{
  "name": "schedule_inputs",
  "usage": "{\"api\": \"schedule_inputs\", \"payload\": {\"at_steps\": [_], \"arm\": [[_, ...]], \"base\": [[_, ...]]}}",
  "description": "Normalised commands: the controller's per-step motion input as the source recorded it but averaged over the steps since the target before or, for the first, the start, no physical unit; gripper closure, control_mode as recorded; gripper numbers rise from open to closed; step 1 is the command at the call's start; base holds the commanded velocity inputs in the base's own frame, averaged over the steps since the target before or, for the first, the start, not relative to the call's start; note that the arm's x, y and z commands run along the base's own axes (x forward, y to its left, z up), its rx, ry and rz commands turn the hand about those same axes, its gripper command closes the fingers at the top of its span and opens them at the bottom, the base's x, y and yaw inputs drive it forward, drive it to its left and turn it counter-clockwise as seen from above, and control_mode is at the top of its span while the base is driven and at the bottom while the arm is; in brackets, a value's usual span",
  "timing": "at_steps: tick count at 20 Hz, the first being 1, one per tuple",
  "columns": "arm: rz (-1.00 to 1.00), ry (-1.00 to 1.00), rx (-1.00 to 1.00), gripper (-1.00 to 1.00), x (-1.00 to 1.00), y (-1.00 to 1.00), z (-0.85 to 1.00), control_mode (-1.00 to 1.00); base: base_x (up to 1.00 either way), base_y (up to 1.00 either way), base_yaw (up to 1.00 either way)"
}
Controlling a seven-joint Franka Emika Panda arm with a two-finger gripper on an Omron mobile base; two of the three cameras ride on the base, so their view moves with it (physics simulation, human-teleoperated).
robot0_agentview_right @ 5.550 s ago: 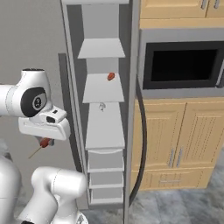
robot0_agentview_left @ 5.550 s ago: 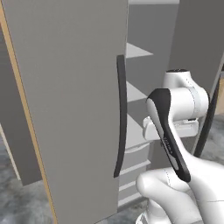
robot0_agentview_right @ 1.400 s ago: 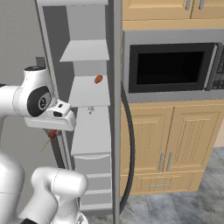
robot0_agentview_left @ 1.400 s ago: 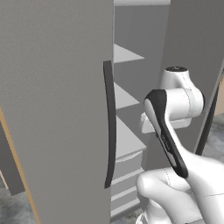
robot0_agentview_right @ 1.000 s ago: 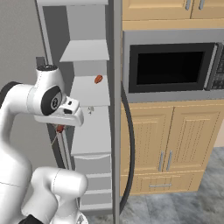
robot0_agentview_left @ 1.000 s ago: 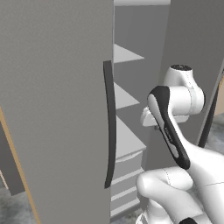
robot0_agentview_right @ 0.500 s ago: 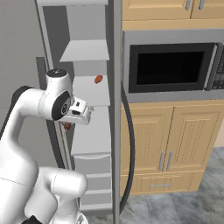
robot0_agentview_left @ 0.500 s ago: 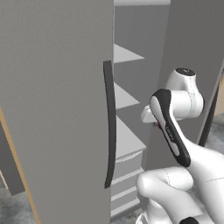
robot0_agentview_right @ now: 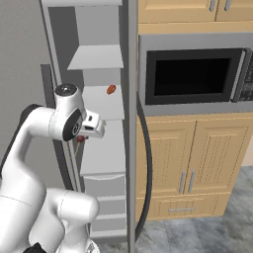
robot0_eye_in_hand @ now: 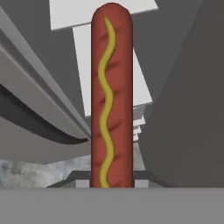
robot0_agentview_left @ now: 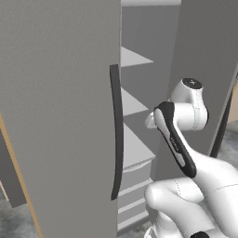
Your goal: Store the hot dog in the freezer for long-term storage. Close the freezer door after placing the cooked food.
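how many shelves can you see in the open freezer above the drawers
3 in the freezer: the top shelf, the middle shelf carrying a small red item, and the lowest shelf above the drawers. Higher ones may be cut off.

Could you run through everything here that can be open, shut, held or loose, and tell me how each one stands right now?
Freezer door: swung open.
Freezer: open, shelves showing.
Hot dog: held in the gripper, not yet on a shelf.
Gripper: shut on the hot dog.
Small red item: lying loose on a freezer shelf.
Microwave: door shut.
Lower cabinet doors: shut.
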Motion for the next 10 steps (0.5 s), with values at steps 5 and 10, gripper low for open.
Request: {"api": "schedule_inputs", "payload": {"at_steps": [5, 10], "arm": [[0.00, 0.00, 0.00, 1.00, 0.39, 0.01, 0.00, -1.00], [0.00, 0.00, 0.03, 1.00, 0.44, 0.00, 0.00, -1.00]], "base": [[0.00, 0.00, 0.00], [0.00, 0.00, 0.00]]}}
